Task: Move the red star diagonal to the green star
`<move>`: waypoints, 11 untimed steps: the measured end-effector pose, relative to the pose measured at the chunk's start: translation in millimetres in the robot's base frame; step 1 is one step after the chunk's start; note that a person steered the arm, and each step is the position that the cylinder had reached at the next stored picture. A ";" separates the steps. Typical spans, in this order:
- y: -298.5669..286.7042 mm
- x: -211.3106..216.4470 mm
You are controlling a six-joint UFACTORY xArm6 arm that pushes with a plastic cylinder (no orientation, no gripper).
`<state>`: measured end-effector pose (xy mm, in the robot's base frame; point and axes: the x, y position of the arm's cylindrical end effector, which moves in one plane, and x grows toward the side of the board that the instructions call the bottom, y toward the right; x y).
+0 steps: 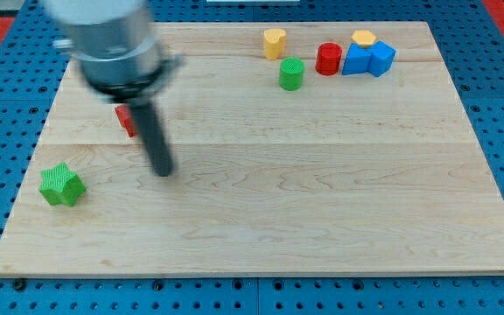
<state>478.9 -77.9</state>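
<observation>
The green star (62, 185) lies near the board's left edge, toward the view's bottom. The red star (127, 120) sits up and to the right of it, mostly hidden behind my rod, so only its left part shows. My tip (163, 171) rests on the board just below and right of the red star, and to the right of the green star. The rod looks blurred.
Near the view's top stand a yellow block (274, 43), a green cylinder (291, 74), a red cylinder (328, 59), a small yellow block (363, 38) and two blue blocks (367, 59) close together. The wooden board (322, 192) sits on a blue pegboard.
</observation>
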 end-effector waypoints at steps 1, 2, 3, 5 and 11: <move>42.0 -43.5; 28.4 -86.4; -21.6 -95.1; -43.2 -111.7; -99.8 -82.0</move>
